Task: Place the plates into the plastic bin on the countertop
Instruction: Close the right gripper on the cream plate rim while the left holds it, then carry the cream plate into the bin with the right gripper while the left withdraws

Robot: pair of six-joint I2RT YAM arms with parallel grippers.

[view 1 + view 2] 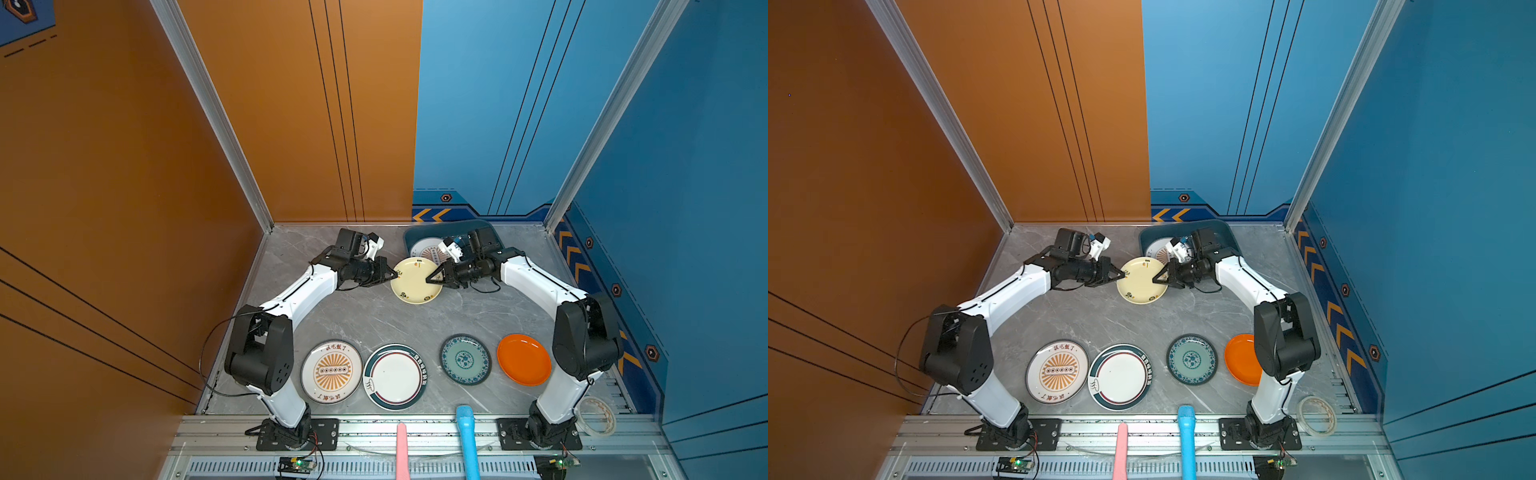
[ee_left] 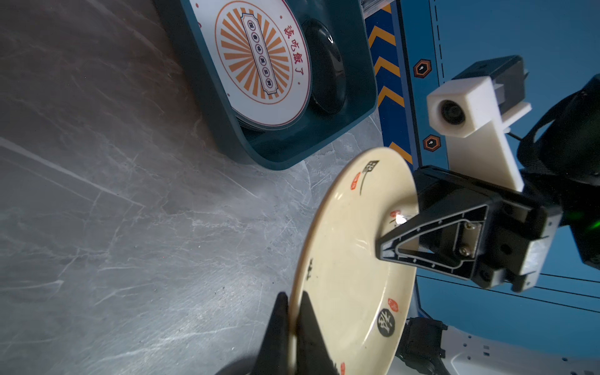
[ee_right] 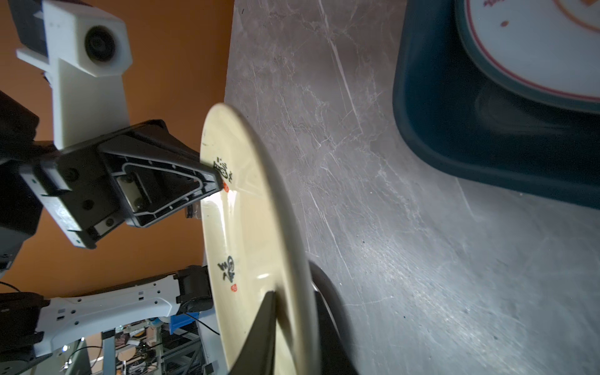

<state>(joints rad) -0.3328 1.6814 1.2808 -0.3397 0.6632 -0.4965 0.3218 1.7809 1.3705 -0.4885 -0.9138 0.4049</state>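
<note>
We hold the cream plate [image 1: 415, 286] over the desk [image 1: 365, 320], left pincer [image 1: 396, 274] clenched on its 9 o'clock rim, right pincer [image 1: 428, 281] grasping at 3; best free the left before swinging to the teal bin [image 1: 451, 227] at 1 o'clock.

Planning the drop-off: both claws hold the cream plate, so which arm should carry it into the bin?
Probably right. The right claw grips the cream plate on the edge nearest the bin, which sits right beside that arm's wrist. The left claw holds the opposite edge, farther away.
</note>
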